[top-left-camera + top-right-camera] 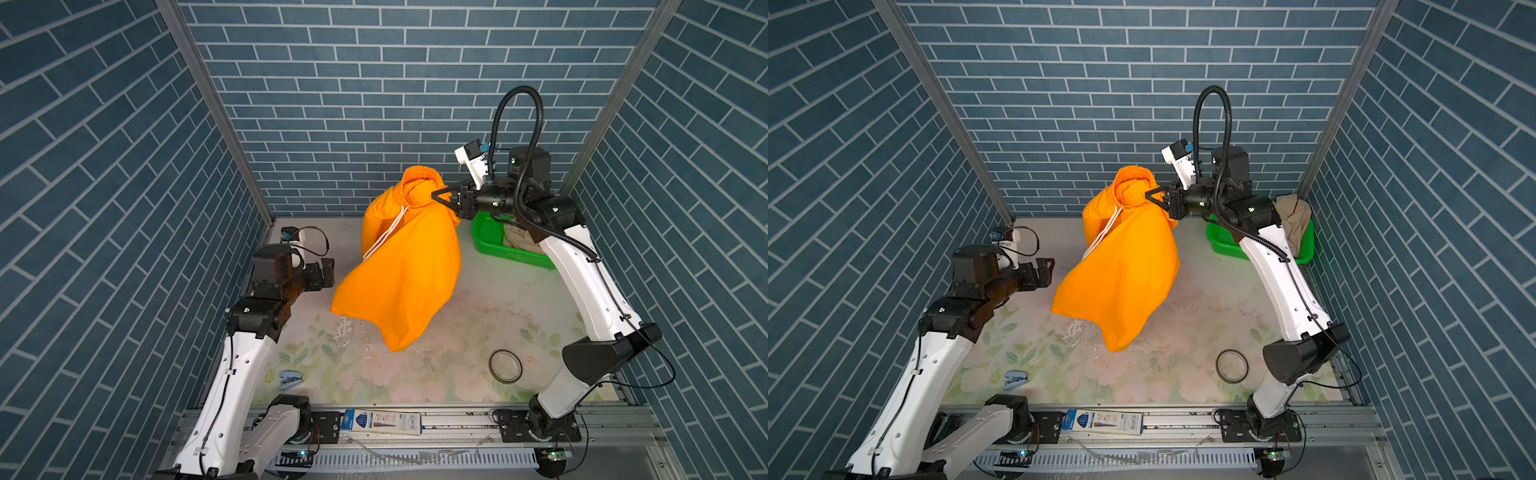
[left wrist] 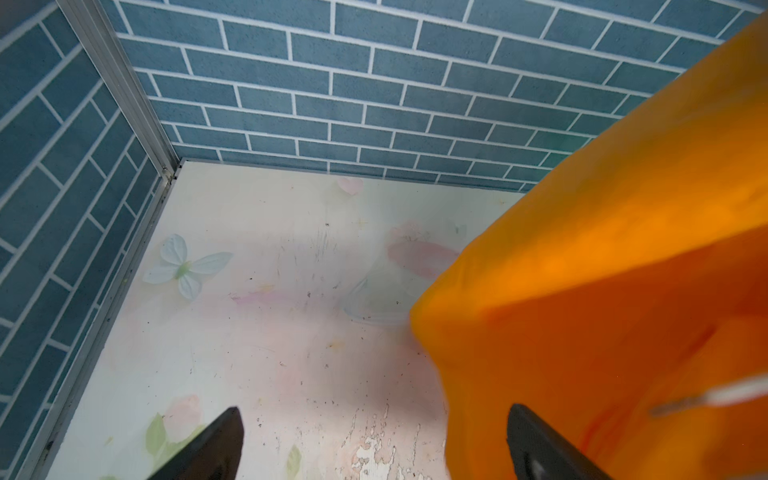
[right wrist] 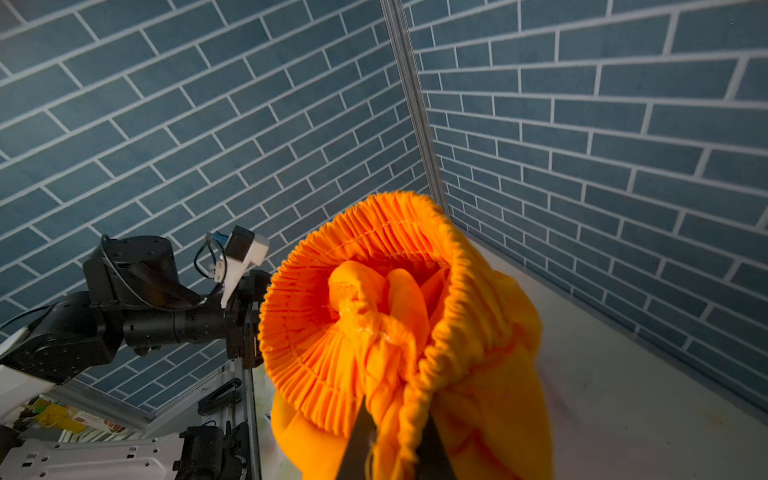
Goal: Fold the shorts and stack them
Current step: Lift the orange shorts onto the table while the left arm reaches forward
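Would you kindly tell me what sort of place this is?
Probably a robot test cell rather than a home: blue brick-patterned wall panels enclose a floral-printed tabletop, and two white-and-black robot arms are mounted on an aluminium rail.

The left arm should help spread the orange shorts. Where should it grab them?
Probably the waistband's free side, opposite the right gripper's pinch, coming from the left: the shorts hang bunched from that pinch, the gathered band loops open on top, and the open left gripper is alongside.
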